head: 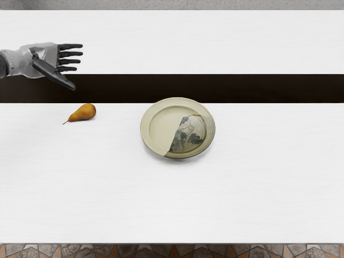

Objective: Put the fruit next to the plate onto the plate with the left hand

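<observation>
Pear not yet on plate, left robot hand empty.
Left robot hand [60, 60] hovers at upper left, fingers spread, grasping nothing. Pear [83, 113] lies on the white desk [172, 199], left of the plate [157, 124], apart from it.
</observation>
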